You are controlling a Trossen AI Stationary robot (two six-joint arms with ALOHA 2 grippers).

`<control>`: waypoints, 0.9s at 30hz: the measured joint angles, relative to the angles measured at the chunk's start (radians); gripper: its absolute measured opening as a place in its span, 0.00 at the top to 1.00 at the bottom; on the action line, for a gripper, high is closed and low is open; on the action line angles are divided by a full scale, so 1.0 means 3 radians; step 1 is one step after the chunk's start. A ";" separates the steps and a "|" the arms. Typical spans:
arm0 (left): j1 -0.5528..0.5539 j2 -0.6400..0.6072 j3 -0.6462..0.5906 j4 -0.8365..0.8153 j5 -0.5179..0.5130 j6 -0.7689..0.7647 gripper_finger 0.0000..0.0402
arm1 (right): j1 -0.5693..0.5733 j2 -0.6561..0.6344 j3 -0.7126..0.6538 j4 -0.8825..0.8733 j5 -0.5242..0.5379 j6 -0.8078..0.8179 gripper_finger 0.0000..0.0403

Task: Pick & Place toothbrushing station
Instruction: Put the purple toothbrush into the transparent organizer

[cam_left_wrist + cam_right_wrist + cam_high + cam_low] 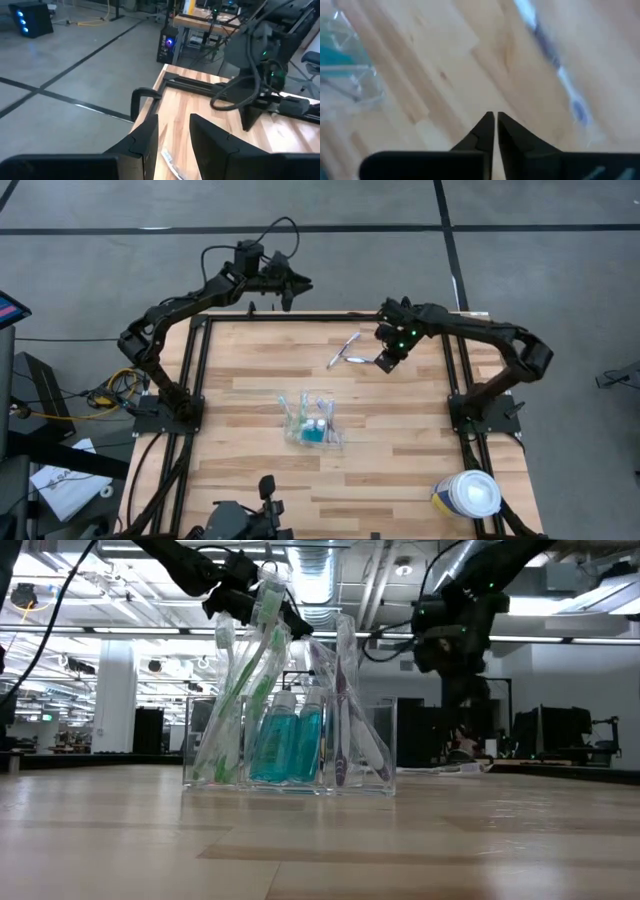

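Note:
The toothbrushing station (311,423), a clear plastic holder with upright toothbrushes and teal bottles in it, stands with its base on the middle of the table, and the low view shows it close up (290,740). Wrapped toothbrushes (345,350) lie flat on the wood near the far edge. My right gripper (384,363) hangs just right of them, shut and with nothing in it; its own view (493,120) shows one toothbrush (555,65) lying ahead on the table. My left gripper (298,292) hovers open over the table's far edge, holding nothing (173,120).
A round tub with a white lid (468,495) stands at the near right corner. Black frame rails (200,370) run along the table's left, right and far edges. Bare wood lies between the holder and the loose toothbrushes.

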 joint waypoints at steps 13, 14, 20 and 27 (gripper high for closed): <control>0.0000 0.0000 0.0000 0.0011 -0.0022 -0.0001 0.74 | -0.0076 0.0676 -0.0007 0.0061 0.0220 -0.0280 0.50; 0.0000 0.0000 0.0000 0.0010 -0.0022 -0.0001 0.74 | -0.0076 0.0748 -0.0009 0.0043 0.0265 -0.0291 0.48; 0.0001 0.0000 0.0000 0.0008 -0.0022 0.0000 0.74 | -0.0072 0.0953 0.0016 0.0000 0.0307 -0.0450 0.45; 0.0000 0.0000 0.0000 0.0008 -0.0042 0.0000 0.74 | -0.0070 0.0541 0.0295 -0.0010 0.0069 -0.0437 0.52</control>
